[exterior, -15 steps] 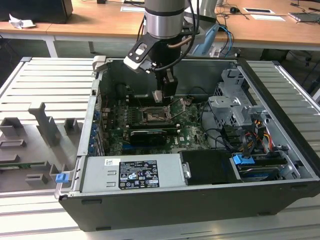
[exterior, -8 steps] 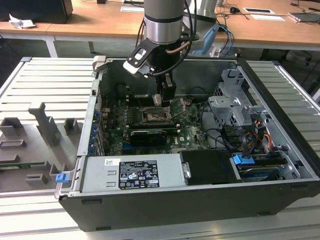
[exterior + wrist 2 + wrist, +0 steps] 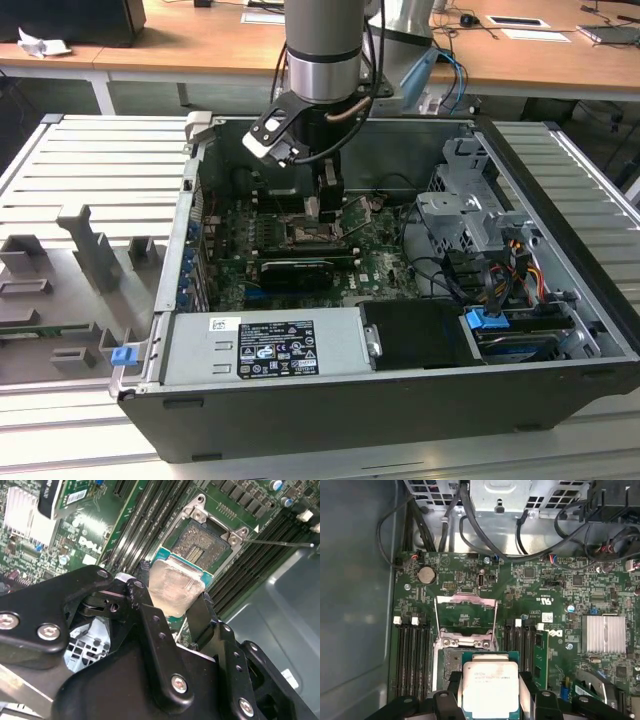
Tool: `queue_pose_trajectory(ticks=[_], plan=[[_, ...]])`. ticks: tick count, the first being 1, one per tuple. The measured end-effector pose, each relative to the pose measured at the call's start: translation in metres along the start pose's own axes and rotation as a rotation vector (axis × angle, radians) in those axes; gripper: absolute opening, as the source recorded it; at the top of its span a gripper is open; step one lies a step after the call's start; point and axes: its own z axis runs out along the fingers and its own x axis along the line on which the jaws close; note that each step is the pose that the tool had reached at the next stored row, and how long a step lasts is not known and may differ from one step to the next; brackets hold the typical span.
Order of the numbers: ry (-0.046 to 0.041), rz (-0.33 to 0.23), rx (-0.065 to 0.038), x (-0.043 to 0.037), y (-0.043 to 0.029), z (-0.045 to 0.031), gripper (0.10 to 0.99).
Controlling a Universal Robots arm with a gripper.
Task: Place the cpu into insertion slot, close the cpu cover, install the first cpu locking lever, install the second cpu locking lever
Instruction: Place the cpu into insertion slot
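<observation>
- First wrist view: cpu cover (image 3: 465, 599) raised open; second wrist view: insertion slot (image 3: 200, 542) contacts bare.
- Gripper (image 3: 323, 207), centre of the exterior view, pinches the cpu (image 3: 490, 687) between its fingers (image 3: 141, 587).

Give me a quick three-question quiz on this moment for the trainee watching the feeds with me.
1. True or false: the cpu covers the whole insertion slot, so none of its contacts show.
2. Pick one. The cpu cover is: A) shut flat over the slot; B) standing open on its hinge; C) gripped by the pincer.
3. Fill in: the pincer is shut on the ____.

Key: 1 false, the contact grid is bare in the second wrist view. 2 B. 3 cpu.
</observation>
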Motion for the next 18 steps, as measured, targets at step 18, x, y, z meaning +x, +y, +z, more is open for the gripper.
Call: queue_pose_trajectory(ticks=[18], plan=[[-0.0001,0.000,0.000,0.0181,-0.0144,0.0381,0.537]])
